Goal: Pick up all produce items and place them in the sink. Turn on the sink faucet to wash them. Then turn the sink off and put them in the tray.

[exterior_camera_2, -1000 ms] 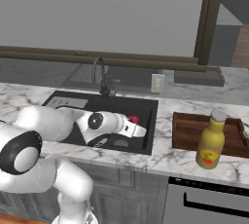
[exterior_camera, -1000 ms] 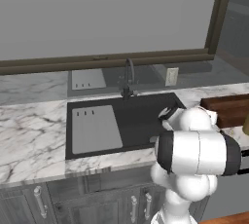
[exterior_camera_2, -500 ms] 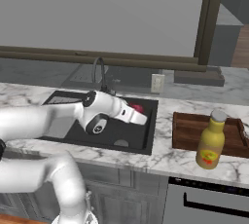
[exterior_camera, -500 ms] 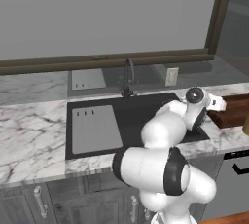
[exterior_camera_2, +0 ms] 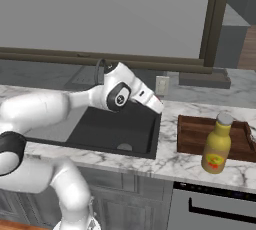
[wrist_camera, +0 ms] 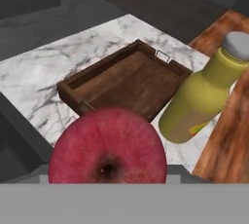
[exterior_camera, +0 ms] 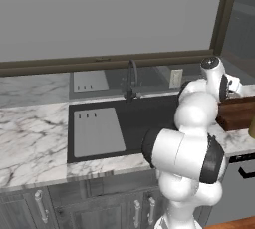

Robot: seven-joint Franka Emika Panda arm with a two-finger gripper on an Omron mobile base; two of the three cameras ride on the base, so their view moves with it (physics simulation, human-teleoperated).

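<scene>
— One red fruit (wrist_camera: 108, 147) sits pinched in the gripper (wrist_camera: 108, 177), carried toward the tray (wrist_camera: 124, 81) beyond.
— Last step, then?
— Looks so. Next it must get over the tray, clear of the yellow bottle (wrist_camera: 204, 96), and let go.
— Any change?
— Arm's swung right, away from the sink (exterior_camera_2: 115, 129).

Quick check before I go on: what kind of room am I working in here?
A kitchen, most likely: a black sink with a gooseneck faucet set in a marble counter, cabinets below, and a wooden tray beside a yellow bottle.
</scene>
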